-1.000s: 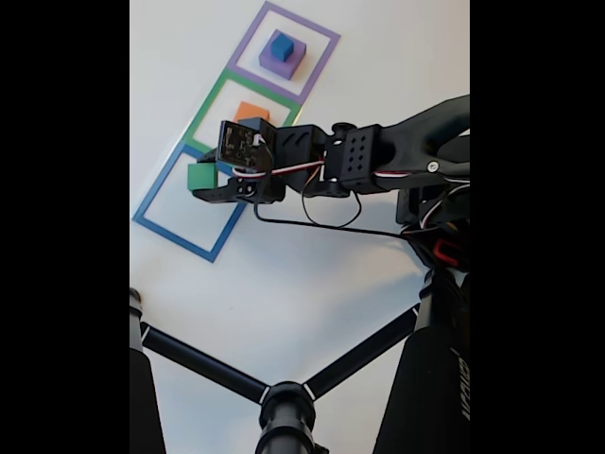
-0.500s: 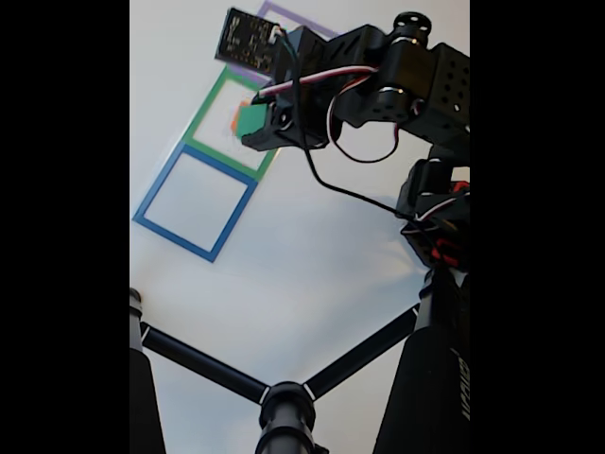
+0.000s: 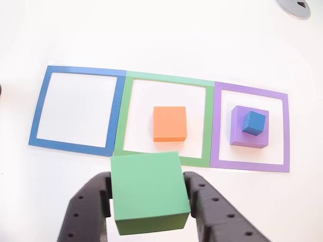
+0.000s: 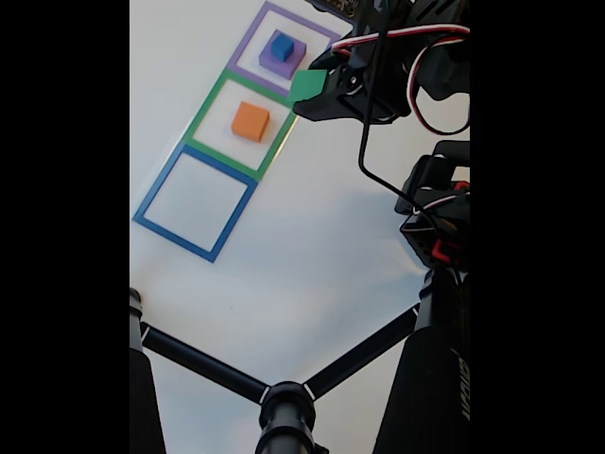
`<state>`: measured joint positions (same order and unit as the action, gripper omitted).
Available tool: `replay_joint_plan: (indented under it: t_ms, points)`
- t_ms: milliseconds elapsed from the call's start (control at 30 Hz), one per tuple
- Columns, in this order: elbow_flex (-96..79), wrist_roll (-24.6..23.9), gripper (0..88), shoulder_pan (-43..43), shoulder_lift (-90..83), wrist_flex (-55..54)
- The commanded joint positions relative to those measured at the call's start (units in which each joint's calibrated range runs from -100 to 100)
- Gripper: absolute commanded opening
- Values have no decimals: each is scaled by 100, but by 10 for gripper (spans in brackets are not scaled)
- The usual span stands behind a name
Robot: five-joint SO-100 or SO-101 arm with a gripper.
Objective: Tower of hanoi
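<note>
My gripper (image 3: 149, 194) (image 4: 310, 92) is shut on the green block (image 3: 149, 190) (image 4: 307, 84) and holds it high above the table. Below it, the orange block (image 3: 170, 123) (image 4: 250, 121) lies alone inside the green tape square (image 3: 124, 116) (image 4: 210, 108). In the purple tape square (image 3: 285, 131) (image 4: 248, 39) the flat purple block (image 3: 238, 135) (image 4: 273, 64) carries the small blue cube (image 3: 253, 122) (image 4: 282, 44). In the fixed view the held green block hangs to the right of the green and purple squares.
The blue tape square (image 3: 41, 108) (image 4: 161, 185) has nothing inside it. The black legs of a stand (image 4: 284, 402) cross the near part of the fixed view. The arm's body and cables (image 4: 435, 189) fill the right side. A round grey fitting (image 3: 293, 7) sits at the far table edge.
The gripper has lifted the green block up from the blue tape square and carried it past the green square toward the purple one. The orange, purple and blue blocks have not moved.
</note>
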<state>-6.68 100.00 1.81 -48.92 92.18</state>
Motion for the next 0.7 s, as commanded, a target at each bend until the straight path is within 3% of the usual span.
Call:
replay_joint_plan:
  t_ms: [0,200,333,667]
  points:
    - [250,0,72,-210,-247,102]
    - [50,0,74,-555,-255,86]
    - [-859,0,74,-843,-400,-481]
    - [-4641,0,74,-1399,-392,-4376]
